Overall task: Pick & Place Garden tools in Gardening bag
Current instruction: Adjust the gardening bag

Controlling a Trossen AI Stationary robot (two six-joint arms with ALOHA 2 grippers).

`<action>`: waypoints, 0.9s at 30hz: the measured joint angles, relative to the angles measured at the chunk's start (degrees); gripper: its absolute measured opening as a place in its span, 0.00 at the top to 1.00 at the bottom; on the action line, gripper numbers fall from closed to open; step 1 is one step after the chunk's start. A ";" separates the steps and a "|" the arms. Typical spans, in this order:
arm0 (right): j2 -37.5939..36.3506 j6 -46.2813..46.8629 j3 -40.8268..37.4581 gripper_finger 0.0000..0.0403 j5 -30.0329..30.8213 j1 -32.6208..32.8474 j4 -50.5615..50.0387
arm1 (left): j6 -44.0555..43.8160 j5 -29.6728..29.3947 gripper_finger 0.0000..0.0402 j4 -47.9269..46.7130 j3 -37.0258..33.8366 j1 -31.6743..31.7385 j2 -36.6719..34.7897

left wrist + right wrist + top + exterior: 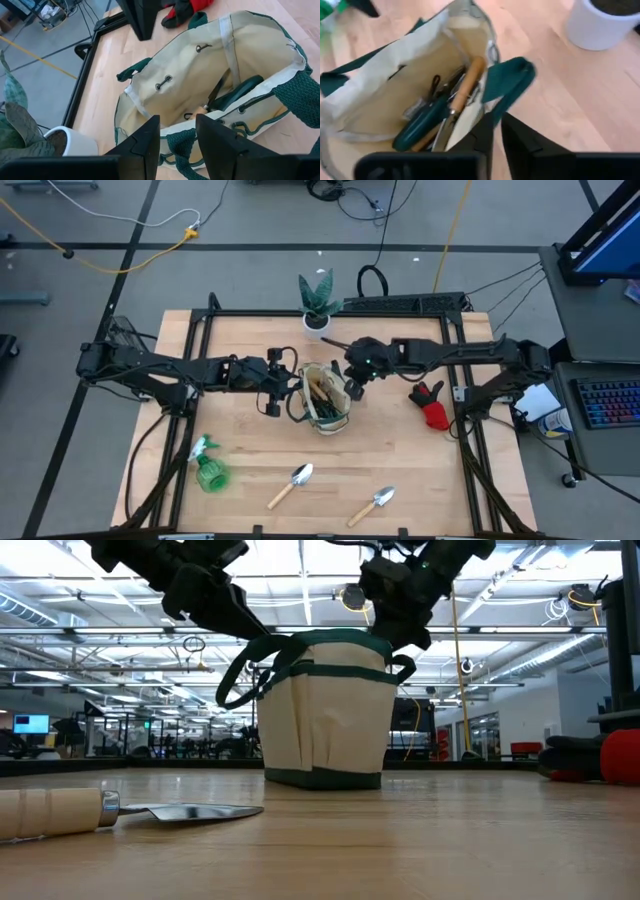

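Observation:
The beige gardening bag with dark green trim stands upright on its base at the table's middle. Inside it lie dark-handled pruners and a wooden-handled tool. My left gripper is at the bag's left rim and my right gripper at its right rim, the left part open and the right nearly shut. Two silver trowels with wooden handles lie flat near the table's near edge. A green spray bottle lies at the near left. A small red item lies to the right of the bag. My left gripper has the bag's left rim and the green handle strap between its two fingers, coming from the table's left and slanting down. The bag stands on its base on the table; the handle loop hangs slack beside it. My right gripper is just by the bag's right rim close to the green handle, not gripping the rim. It comes from the table's right, slanting down. The bag stays upright on the table.
A green plant in a white pot stands just beyond the bag toward the far edge. A black frame runs along the table's sides.

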 joint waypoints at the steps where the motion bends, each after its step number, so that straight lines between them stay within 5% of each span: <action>1: -0.02 0.27 0.00 0.91 0.05 -0.26 -0.37 | -0.22 0.00 0.67 -0.12 0.00 0.00 0.00; 13: 2.49 4.11 -1.98 0.61 -4.22 0.05 2.28 | -0.53 0.02 0.67 -0.11 0.00 0.02 0.00; 19: 2.47 4.73 -5.32 0.66 -4.41 -0.19 6.75 | -0.50 0.02 0.67 -0.11 0.00 0.02 0.00; 27: 2.40 4.22 -9.81 0.86 -10.36 -0.15 18.95 | -0.50 0.00 0.67 -0.09 0.00 0.02 0.00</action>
